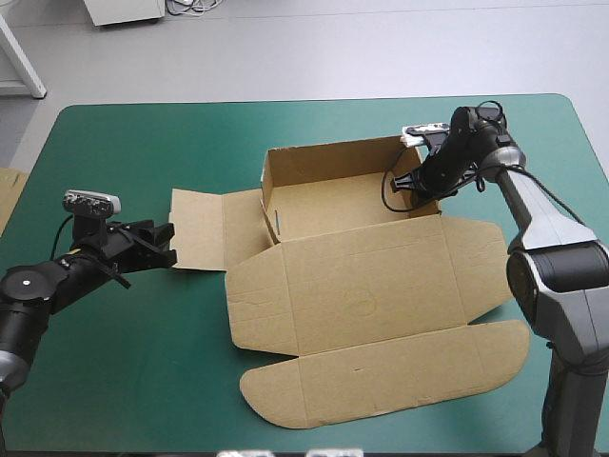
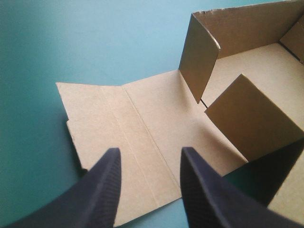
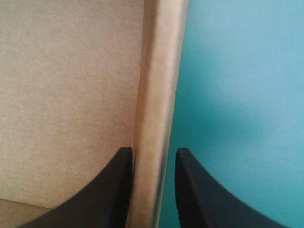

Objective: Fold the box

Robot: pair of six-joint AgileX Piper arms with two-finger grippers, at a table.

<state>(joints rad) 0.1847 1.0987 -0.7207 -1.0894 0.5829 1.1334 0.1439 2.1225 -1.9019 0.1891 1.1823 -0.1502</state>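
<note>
Right tool (image 3: 153, 149) is closing on the box (image 1: 362, 286) wall; left tool (image 2: 150, 149) stands spread.

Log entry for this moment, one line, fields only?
box: back and side walls up, lid flat, left flap flat | left gripper: open, at left flap's outer edge | right gripper: closing on right wall

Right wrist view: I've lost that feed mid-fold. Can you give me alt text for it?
The right gripper straddles an upright wall of the brown box, its black fingers all but shut on the wall's top edge. One finger is inside the box, the other outside it, over the bare teal-green cover.
</note>
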